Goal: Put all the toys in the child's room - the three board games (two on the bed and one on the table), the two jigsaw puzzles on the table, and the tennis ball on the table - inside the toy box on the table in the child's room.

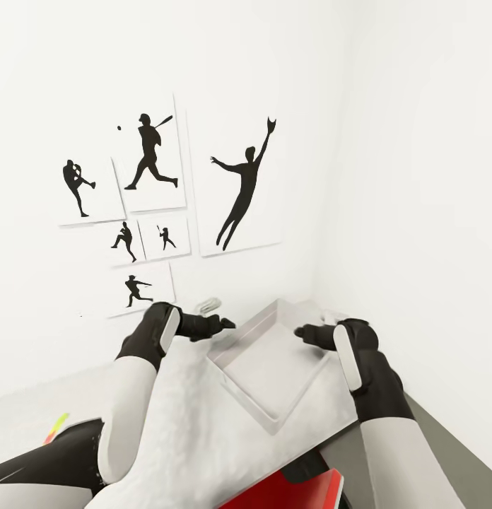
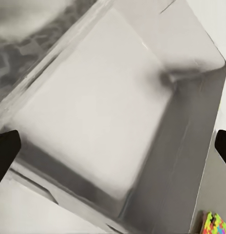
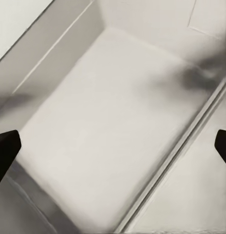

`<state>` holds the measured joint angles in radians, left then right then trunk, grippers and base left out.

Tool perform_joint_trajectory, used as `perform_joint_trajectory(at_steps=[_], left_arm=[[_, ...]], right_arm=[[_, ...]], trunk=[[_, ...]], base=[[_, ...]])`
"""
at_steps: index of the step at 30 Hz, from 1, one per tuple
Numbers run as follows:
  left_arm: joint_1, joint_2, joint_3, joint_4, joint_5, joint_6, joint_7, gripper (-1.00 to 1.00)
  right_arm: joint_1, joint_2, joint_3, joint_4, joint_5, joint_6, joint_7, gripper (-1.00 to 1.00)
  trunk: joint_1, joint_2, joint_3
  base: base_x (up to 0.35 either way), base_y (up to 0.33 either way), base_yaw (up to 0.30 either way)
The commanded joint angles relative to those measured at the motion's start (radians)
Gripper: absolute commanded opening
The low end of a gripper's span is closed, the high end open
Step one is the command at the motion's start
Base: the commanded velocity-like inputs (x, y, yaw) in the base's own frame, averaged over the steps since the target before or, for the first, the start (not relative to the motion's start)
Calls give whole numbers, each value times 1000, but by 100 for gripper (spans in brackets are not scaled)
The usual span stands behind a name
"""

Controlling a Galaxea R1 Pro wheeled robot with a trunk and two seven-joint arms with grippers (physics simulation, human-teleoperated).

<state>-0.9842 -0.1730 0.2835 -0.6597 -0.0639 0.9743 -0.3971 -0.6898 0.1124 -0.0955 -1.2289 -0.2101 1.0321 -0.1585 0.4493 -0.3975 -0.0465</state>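
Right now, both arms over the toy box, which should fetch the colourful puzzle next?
Left, probably. The colourful puzzle shows just outside the toy box wall in the left wrist view, and the left gripper is open and empty. The right gripper hangs over the box's other side.

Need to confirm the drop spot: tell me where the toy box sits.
In the head view the toy box sits low centre, between the left gripper and right gripper.
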Motion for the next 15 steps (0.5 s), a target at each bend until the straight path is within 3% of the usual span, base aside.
perform_joint_trajectory(at_steps=[1,8,15], left_arm=[[-1,-1,7,6,-6,-12,16,100],[-2,-1,8,94,11,-109,157,100],[-2,-1,8,135,80,-141,269,100]], right_arm=[[-7,2,-1,13,-12,3,-29,100],[-32,17,0,67,-18,3,-151,100],[-38,38,0,90,-20,3,-239,100]], trunk=[[1,-3,-2],[1,-3,-2],[1,-3,-2]], base=[[0,0,0],[0,0,0],[0,0,0]])
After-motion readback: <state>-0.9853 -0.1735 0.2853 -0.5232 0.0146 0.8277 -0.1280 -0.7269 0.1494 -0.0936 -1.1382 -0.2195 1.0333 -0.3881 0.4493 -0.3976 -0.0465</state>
